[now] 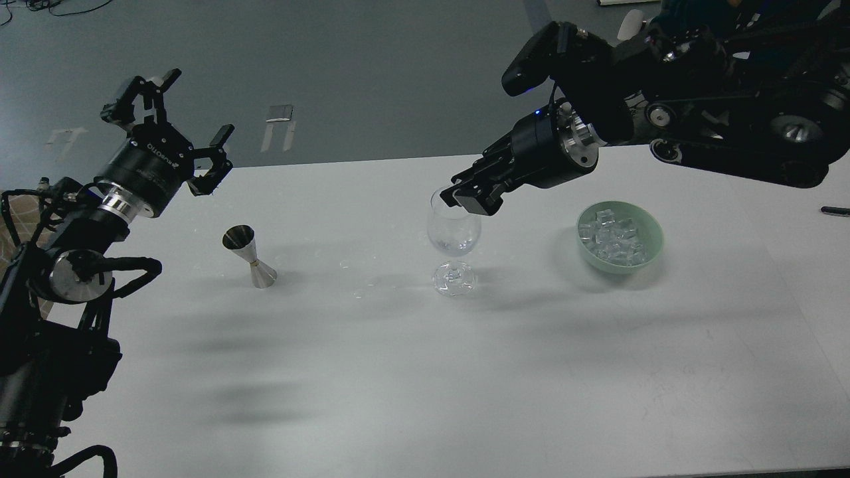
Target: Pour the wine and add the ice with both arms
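A clear wine glass (454, 232) stands mid-table with a little clear wine (455, 247) low in its bowl. A steel jigger (250, 256) stands to its left. A green bowl (654, 229) at the right holds several ice cubes (612, 240). My left gripper (194, 106) is open and empty, raised above the table's far left edge, behind the jigger. My right gripper (465, 196) reaches in from the upper right and hangs at the glass's rim. Its dark fingers look close together and I cannot tell them apart.
The white table (425, 372) has water droplets (362, 289) between jigger and glass. A second white table (797, 192) joins at the right with a black pen (835, 211) on it. Grey floor lies beyond the far edge.
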Available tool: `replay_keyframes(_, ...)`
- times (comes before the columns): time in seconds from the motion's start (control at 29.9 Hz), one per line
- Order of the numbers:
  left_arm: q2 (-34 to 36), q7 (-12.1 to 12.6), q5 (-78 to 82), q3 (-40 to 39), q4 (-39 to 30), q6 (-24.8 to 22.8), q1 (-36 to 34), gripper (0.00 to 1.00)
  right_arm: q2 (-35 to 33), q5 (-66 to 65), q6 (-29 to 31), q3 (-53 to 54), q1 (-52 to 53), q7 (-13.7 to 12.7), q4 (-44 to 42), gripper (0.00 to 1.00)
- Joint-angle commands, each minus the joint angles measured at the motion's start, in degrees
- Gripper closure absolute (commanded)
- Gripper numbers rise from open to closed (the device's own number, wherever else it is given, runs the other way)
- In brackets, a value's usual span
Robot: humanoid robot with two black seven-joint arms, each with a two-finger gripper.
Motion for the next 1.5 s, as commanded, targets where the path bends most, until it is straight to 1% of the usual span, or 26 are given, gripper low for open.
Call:
replay_keyframes(0.0, -0.2, -0.1, 0.1, 0.0, -0.1, 0.0, -0.1, 0.03, 0.7, 0.0, 0.0, -0.3, 0.0, -0.1, -0.7, 1.0)
replay_keyframes(0.17, -0.3, -0.1, 0.1, 0.1, -0.1, 0.0, 0.0, 0.03, 2.9, -0.1, -0.7, -0.4, -0.6, -0.6, -3.4, 1.0)
replay_keyframes(0.4, -0.1, -0.1, 0.0, 0.0, -0.1, 0.0, 0.0, 0.03, 5.1, 0.1, -0.7, -1.8, -1.2, -0.6, -5.3, 1.0)
replay_keyframes(0.57, -0.1, -0.1, 0.0, 0.0, -0.1, 0.0, 0.0, 0.03, 5.5, 0.0, -0.8, -2.3, -1.2, -0.6, -5.4, 0.93)
replay_keyframes(0.67, -0.1, -0.1, 0.0, 0.0, -0.1, 0.0, 0.1, 0.03, 5.5, 0.0, -0.8, -2.3, -1.3, -0.8, -5.6, 0.85)
replay_keyframes(0.7, -0.1, -0.1, 0.0, 0.0, -0.1, 0.0, 0.1, 0.03, 5.5, 0.0, -1.2, -2.4, -1.4, -0.8, -5.9, 0.81)
replay_keyframes(0.74, -0.1, -0.1, 0.0, 0.0, -0.1, 0.0, 0.1, 0.03, 5.5, 0.0, -1.5, -2.4, -1.5, -0.9, -6.0, 0.78)
replay_keyframes(0.8, 0.0, -0.1, 0.0, 0.0, -0.1, 0.0, 0.1, 0.03, 5.6, 0.0, -2.3, -2.4, -1.8, -1.5, -6.2, 0.73)
replay_keyframes(0.84, 0.1, -0.1, 0.0, 0.0, -0.1, 0.0, 0.1, 0.03, 5.6, 0.1, -2.4, -2.4, -1.9, -1.7, -6.2, 0.67)
replay_keyframes(0.87, 0.1, -0.1, 0.0, 0.0, -0.1, 0.0, 0.1, 0.03, 5.6, 0.1, -2.4, -2.4, -1.9, -1.7, -6.2, 0.65)
replay_keyframes(0.9, 0.2, -0.1, 0.0, 0.0, -0.1, 0.0, 0.1, 0.03, 5.6, 0.2, -2.6, -2.4, -1.9, -1.8, -6.2, 0.59)
replay_keyframes(1.0, 0.3, -0.1, 0.0, 0.0, -0.1, 0.0, 0.0, 0.03, 5.6, 0.3, -2.6, -2.4, -1.9, -1.8, -6.2, 0.53)
replay_keyframes(1.17, 0.5, -0.1, 0.0, 0.0, -0.1, 0.0, 0.0, 0.03, 5.6, 0.4, -2.8, -2.4, -1.9, -1.8, -6.2, 0.48)
replay_keyframes(1.24, 0.5, -0.1, 0.0, 0.0, -0.1, 0.0, 0.0, 0.03, 5.5, 0.7, -2.8, -2.4, -1.9, -1.8, -6.1, 0.43)
replay_keyframes(1.3, 0.5, -0.1, 0.0, 0.0, -0.1, 0.0, -0.1, 0.03, 5.5, 0.8, -2.8, -2.3, -1.9, -1.8, -6.0, 0.34)
replay_keyframes(1.37, 0.5, -0.1, 0.0, 0.0, -0.1, 0.0, -0.2, 0.03, 5.5, 0.8, -2.8, -2.3, -1.9, -1.8, -6.1, 0.33)
replay_keyframes(1.44, 0.5, -0.1, 0.0, 0.0, -0.1, 0.0, -0.3, 0.03, 5.5, 0.8, -2.8, -2.3, -1.9, -1.8, -6.0, 0.28)
replay_keyframes(1.47, 0.5, -0.1, 0.0, 0.0, -0.1, 0.0, -0.3, 0.03, 5.5, 0.9, -2.8, -2.3, -1.9, -1.8, -6.0, 0.23)
